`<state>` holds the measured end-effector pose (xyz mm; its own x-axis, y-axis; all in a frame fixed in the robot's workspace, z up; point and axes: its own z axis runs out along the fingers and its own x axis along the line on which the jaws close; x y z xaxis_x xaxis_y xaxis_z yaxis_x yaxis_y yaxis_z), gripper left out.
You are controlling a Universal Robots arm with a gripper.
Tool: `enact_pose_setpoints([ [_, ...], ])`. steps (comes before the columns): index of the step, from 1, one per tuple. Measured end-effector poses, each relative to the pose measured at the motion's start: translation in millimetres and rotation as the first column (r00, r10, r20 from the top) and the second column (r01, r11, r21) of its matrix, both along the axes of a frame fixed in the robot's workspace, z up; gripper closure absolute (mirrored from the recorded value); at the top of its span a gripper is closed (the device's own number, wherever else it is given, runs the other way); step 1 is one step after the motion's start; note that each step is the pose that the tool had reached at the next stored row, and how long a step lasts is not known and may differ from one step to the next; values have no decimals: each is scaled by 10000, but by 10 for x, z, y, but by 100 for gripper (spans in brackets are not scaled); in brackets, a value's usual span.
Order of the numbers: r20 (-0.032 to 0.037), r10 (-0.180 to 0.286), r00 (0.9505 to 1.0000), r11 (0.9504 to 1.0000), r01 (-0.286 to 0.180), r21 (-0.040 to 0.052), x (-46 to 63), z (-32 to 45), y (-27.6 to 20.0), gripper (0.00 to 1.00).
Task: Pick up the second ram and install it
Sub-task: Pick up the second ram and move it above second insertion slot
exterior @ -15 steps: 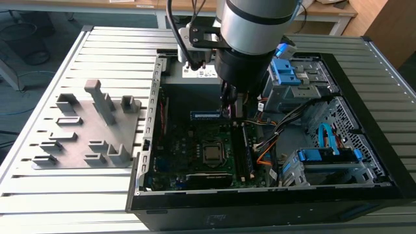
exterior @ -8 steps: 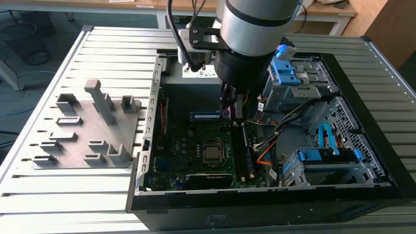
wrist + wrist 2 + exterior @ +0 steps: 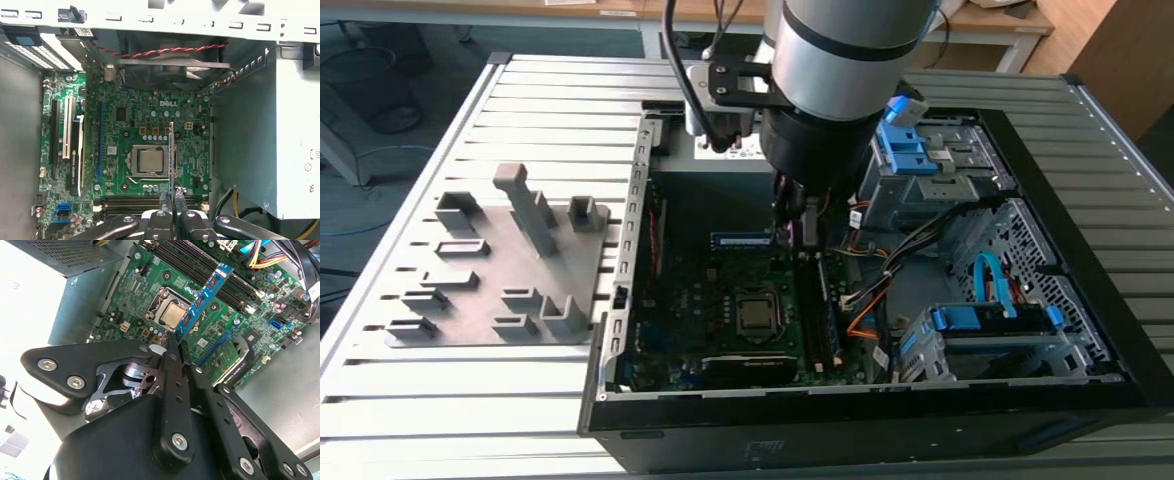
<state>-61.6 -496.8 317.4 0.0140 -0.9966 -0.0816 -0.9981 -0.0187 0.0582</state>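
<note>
My gripper [image 3: 176,346] is shut on one end of the second ram [image 3: 204,300], a long narrow board with black chips and a blue label. The ram sticks out from the fingertips, hanging over the green motherboard [image 3: 150,305] near the CPU socket [image 3: 172,314]. In the first wrist view the ram [image 3: 172,155] is seen edge-on, rising from the gripper [image 3: 172,196] beside the socket [image 3: 150,162], with the black slot rails [image 3: 130,202] just under the fingers. In the exterior view the gripper [image 3: 797,225] reaches down into the open case, and the ram [image 3: 742,240] shows as a blue strip beside it.
The open computer case [image 3: 620,330] lies on a slatted table. A grey fixture block [image 3: 507,265] stands at the exterior view's left. Inside are a power supply [image 3: 260,125], a fan [image 3: 170,70], an expansion card [image 3: 75,155], loose cables [image 3: 907,250] and blue drive cages [image 3: 987,320].
</note>
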Motion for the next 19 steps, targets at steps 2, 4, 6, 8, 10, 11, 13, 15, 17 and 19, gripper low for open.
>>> enact_pose_setpoints([
  [2, -1, 1, 10000, 10000, -1, -2, 0, -17, -9, 86],
  [4, 0, 0, 10000, 10000, 0, 0, 0, -53, -12, 86],
  [6, 0, 1, 10000, 10000, -1, 0, 5, -89, -13, 86],
  [8, 0, 1, 10000, 10000, -1, -2, 29, -119, -13, 86],
  [10, 0, 0, 10000, 10000, 0, -4, 72, -138, -13, 86],
  [11, -1, 1, 10000, 10000, -1, -4, 80, -148, -13, 86],
  [13, -1, 0, 10000, 10000, 0, -7, 80, -161, -25, 86],
  [15, 0, 0, 10000, 10000, 0, -5, 81, -170, -58, 86],
  [17, -1, 0, 10000, 10000, 0, -4, 80, -178, -100, 86],
  [19, 0, 0, 10000, 10000, 0, -4, 80, -185, -143, 86],
])
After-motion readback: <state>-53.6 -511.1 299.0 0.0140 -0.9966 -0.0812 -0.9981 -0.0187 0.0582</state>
